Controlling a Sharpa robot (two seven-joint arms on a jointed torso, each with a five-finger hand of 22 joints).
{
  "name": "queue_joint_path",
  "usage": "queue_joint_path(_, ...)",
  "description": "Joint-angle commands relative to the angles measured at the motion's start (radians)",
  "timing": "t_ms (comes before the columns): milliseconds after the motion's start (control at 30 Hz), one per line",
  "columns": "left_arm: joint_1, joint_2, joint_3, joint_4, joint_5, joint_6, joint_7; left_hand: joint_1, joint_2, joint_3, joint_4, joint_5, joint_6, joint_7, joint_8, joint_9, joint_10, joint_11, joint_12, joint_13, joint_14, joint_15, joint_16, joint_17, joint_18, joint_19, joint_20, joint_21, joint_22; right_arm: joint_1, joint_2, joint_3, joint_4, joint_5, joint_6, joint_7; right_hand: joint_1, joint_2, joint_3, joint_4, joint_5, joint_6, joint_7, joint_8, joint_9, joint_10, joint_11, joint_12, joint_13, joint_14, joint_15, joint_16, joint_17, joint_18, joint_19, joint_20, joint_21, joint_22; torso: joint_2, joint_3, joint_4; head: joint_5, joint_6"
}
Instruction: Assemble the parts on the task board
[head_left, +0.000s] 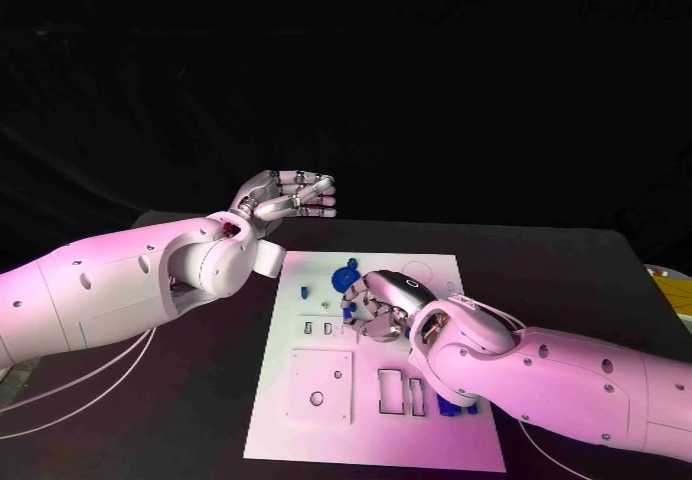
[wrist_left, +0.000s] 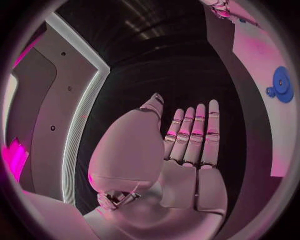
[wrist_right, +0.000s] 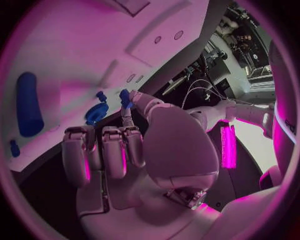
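The white task board (head_left: 375, 440) lies in the middle of the black table. My right hand (head_left: 378, 305) hovers low over the board's middle with its fingers curled. In the right wrist view its thumb and a finger pinch a small blue part (wrist_right: 125, 98). Just beyond it sit a round blue part (head_left: 346, 273) (wrist_right: 95, 113) and a small blue piece (head_left: 304, 292). A long blue part (wrist_right: 28, 102) lies further off on the board. More blue parts (head_left: 459, 405) lie beside my right forearm. My left hand (head_left: 289, 195) (wrist_left: 187, 145) is raised beyond the board's far left corner, fingers half curled, holding nothing.
The board carries a square plate (head_left: 320, 385) with holes and several rectangular slots (head_left: 392, 390) near its front. A yellow object (head_left: 671, 290) sits at the table's right edge. My left forearm (head_left: 130, 285) crosses the table left of the board.
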Motion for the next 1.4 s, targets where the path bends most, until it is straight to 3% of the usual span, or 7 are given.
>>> queue_joint_path(33, 0.001, 0.003, 0.001, 0.003, 0.003, 0.014, 0.005, 0.003, 0.006, -0.005, 0.002, 0.001, 0.007, 0.047, 0.005, 0.001, 0.007, 0.000, 0.005, 0.002, 0.007, 0.000, 0.002, 0.000, 0.015, 0.004, 0.002, 0.000, -0.001, -0.008, 0.014, -0.001, -0.009, -0.063, 0.032, -0.042, -0.015, 0.002, 0.002, 0.006, 0.006, 0.010, -0.004, 0.010, 0.026, 0.033, -0.008, -0.006, 0.169, 0.095, -0.006, 0.002, 0.219, -0.014, 0.065, -0.008, 0.003, 0.218, 0.000, 0.0002, 0.0002, 0.005, -0.003)
queue_joint_path(567, 0.001, 0.005, 0.001, 0.004, 0.003, 0.017, 0.004, 0.003, 0.006, -0.005, 0.002, 0.001, 0.008, 0.047, 0.005, 0.001, 0.009, -0.001, 0.006, 0.002, 0.009, -0.001, 0.002, 0.000, 0.015, 0.007, 0.001, 0.001, -0.001, -0.027, 0.050, -0.003, -0.031, -0.109, 0.048, -0.071, -0.031, -0.011, -0.004, 0.010, 0.005, 0.011, -0.006, 0.014, 0.029, 0.034, -0.009, -0.005, 0.170, 0.095, -0.007, 0.002, 0.220, -0.014, 0.065, -0.009, 0.004, 0.219, 0.000, -0.0003, 0.0002, 0.008, -0.018)
queue_joint_path(1400, 0.001, 0.004, 0.001, 0.003, 0.003, 0.019, 0.006, 0.003, 0.007, -0.005, 0.002, 0.001, 0.008, 0.046, 0.005, 0.001, 0.010, -0.001, 0.006, 0.002, 0.010, -0.001, 0.002, 0.000, 0.014, 0.007, 0.001, 0.001, -0.001, -0.041, 0.067, -0.004, -0.055, -0.123, 0.069, -0.079, -0.045, -0.026, -0.012, 0.014, 0.004, 0.004, -0.004, 0.012, 0.029, 0.032, -0.008, -0.008, 0.168, 0.095, -0.007, 0.002, 0.219, -0.014, 0.064, -0.009, 0.001, 0.218, -0.002, -0.0001, 0.0002, 0.005, -0.024)
